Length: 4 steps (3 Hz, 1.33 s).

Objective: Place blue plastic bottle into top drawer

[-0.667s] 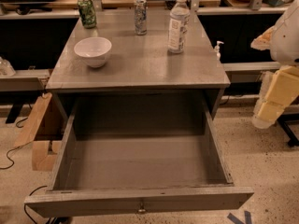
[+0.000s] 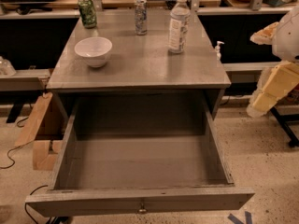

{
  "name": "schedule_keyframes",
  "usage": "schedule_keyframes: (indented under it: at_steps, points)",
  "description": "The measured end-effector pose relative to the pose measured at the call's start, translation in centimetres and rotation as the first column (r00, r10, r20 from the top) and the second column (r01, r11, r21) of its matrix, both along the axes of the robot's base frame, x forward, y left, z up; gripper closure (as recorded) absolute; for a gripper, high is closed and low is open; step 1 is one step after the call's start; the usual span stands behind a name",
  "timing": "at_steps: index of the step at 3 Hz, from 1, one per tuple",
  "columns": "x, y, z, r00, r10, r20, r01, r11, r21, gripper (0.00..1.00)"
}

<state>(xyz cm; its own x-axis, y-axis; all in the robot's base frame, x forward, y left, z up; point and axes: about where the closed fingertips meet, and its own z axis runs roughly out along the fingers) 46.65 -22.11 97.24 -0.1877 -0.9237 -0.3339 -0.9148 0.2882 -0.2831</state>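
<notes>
The blue plastic bottle [image 2: 179, 23], clear with a white cap and a pale label, stands upright at the back right of the grey table top [image 2: 145, 64]. The top drawer [image 2: 140, 171] is pulled fully open below the table and nothing lies in it; its small knob [image 2: 142, 209] is at the centre of the front panel. My gripper is in view. Its white and yellowish parts are visible at the right edge, well to the right of the table and apart from the bottle.
A white bowl [image 2: 94, 50] sits at the left of the table top. A green can [image 2: 87, 12] and a silver patterned can [image 2: 140, 16] stand at the back. A cardboard box [image 2: 39, 129] lies on the floor to the left. A workbench runs behind.
</notes>
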Motion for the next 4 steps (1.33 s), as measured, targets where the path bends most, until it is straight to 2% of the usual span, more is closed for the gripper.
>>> schedule_keyframes:
  at_steps: [1,2,3,4]
  points:
    - [5.6,0.5,0.5,0.9897,0.028,0.14,-0.054,0.982,0.181,0.0]
    - [12.2,1.9,2.5,0.9518,0.034,0.305,-0.155,0.912,0.38,0.0]
    - [16.5,4.0,3.0,0.9258,0.018,0.378,-0.234,0.813,0.534,0.0]
    - [16.4,4.0,3.0,0.9261,0.019,0.377,-0.233,0.815,0.53,0.0]
